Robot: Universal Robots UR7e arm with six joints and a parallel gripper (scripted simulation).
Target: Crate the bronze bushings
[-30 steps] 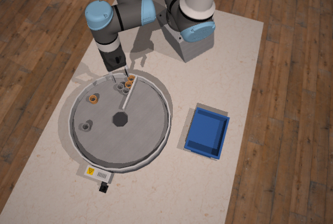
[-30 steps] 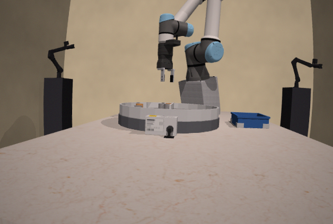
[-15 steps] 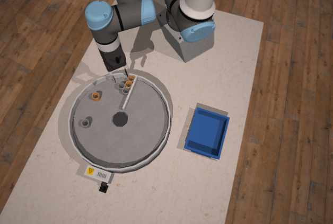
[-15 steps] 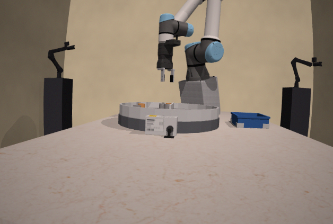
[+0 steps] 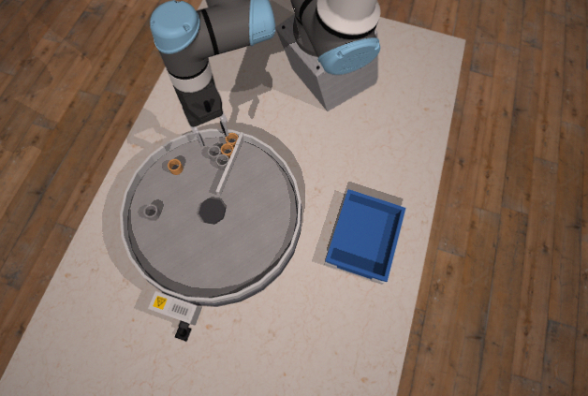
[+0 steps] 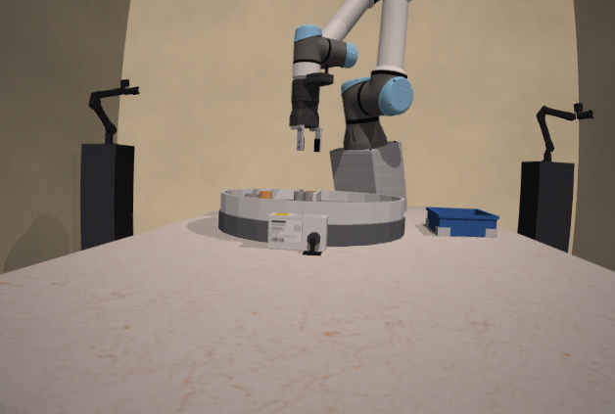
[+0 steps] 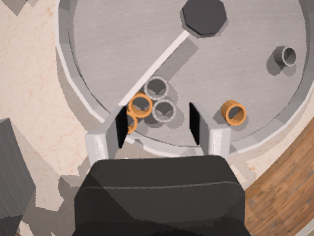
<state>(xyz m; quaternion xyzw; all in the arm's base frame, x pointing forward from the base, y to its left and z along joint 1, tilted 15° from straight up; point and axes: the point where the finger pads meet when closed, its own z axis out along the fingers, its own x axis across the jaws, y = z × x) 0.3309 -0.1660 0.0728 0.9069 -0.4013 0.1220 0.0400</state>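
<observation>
Spread wide and holding nothing, the hand (image 6: 307,145) hung high above the turning table (image 5: 142,257), where two bronze bushings (image 5: 228,144) sat packed against a radial fence (image 5: 227,168) beside steel bushings (image 5: 217,155), so it probably needed to descend squarely over one bronze piece without nudging its neighbours.

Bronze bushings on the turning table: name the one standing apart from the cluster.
The lone bronze ring-shaped bushing, standing by itself near the rim; the other two crowd against the white guide bar.
</observation>
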